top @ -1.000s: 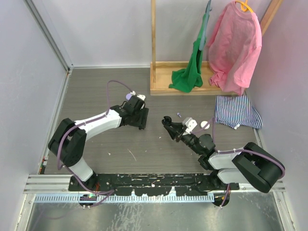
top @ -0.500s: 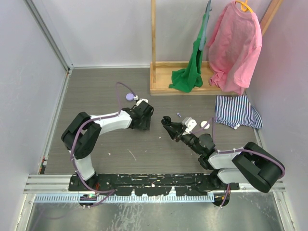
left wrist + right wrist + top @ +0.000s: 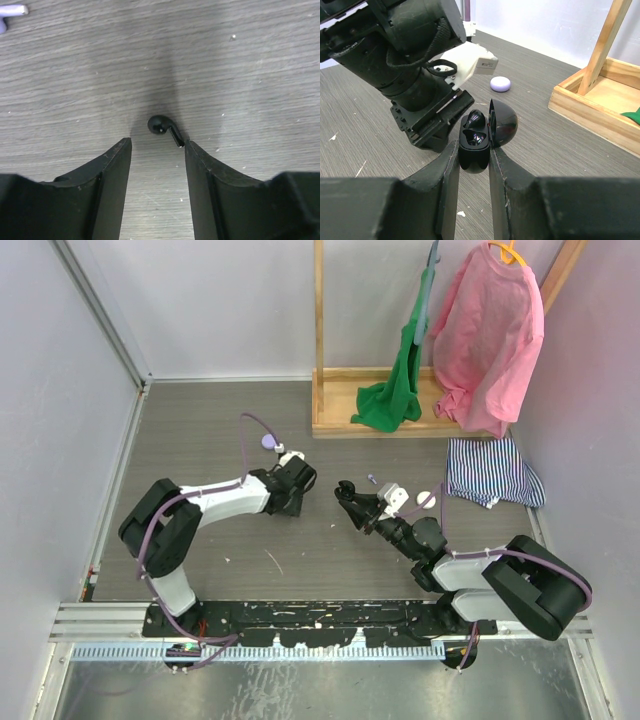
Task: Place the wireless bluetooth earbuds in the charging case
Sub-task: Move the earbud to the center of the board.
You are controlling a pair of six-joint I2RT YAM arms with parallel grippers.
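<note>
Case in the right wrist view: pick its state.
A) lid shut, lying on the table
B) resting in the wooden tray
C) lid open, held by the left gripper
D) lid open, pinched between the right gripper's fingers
D: the case sits clamped between the fingers of the right gripper, with its lid swung open to the side.

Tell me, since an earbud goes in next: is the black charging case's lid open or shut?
Open: the black charging case, held in the right hand, has its lid swung up, exposing the inside.
</note>
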